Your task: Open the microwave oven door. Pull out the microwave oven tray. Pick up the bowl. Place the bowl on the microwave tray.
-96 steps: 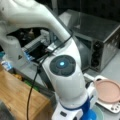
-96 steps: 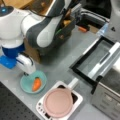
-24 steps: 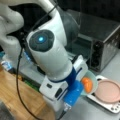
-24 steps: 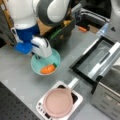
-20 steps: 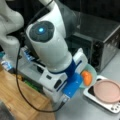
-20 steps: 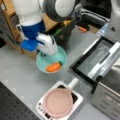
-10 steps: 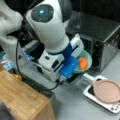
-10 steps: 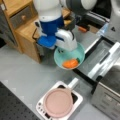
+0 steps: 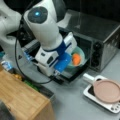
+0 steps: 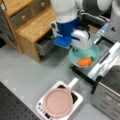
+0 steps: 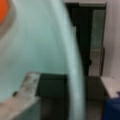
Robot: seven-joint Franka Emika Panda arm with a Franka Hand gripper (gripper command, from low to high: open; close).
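The bowl [image 9: 78, 58] [image 10: 85, 55] [image 11: 37, 50], pale teal with orange food [image 9: 76, 59] [image 10: 85, 61] inside, is held by its rim in the clenched pincer [image 9: 65, 58] [image 10: 76, 42] and is seen in both front views above the lowered microwave oven door [image 9: 75, 73] [image 10: 82, 72]. The microwave oven [image 9: 102, 35] [image 10: 110, 90] is shown with its front open, three black knobs [image 9: 96, 53] being visible in a front view down its side panel. In a front view the microwave oven door [image 10: 107, 62] is seen lowered, a dark glass panel in a metal frame just at the front view's right of the bowl; whether the bowl touches it cannot be told. In the wrist view the frame is largely filled by the bowl's inner wall, with one finger [image 11: 22, 95] pressed on the rim. A pink frying pan is seen resting on a white induction cooktop on the grey worktop [image 9: 72, 105] [image 10: 22, 75], apart from the bowl. A wooden drawer cabinet [image 9: 22, 100] [image 10: 30, 25] is seen beside the arm.
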